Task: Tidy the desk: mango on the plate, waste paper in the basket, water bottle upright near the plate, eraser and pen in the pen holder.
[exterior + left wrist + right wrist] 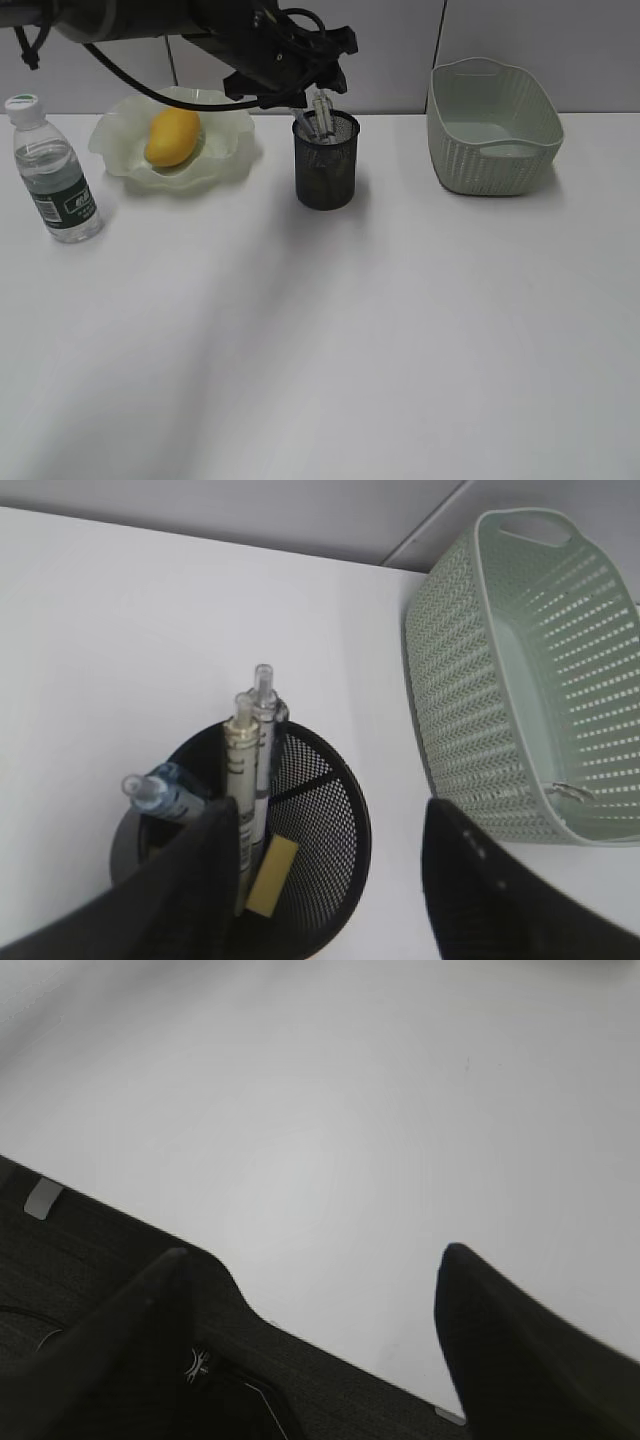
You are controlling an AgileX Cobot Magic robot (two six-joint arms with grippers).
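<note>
The pen holder stands upright on the white bench, and it serves as the landmark here. Inside it the left wrist view shows two clear pens leaning together against the rim, a third blue-tinted pen tilted to the side, and a yellowish eraser lying low against the mesh wall. The left gripper hovers directly above the holder's mouth, its fingers apart and clamped on nothing. To the left of the holder sits the plate with the mango resting in it. Further left of the holder, beyond the plate, the water bottle stands upright. To the right of the holder, well apart, stands the basket. The right gripper hangs over a bare stretch of bench, fingers wide apart.
</note>
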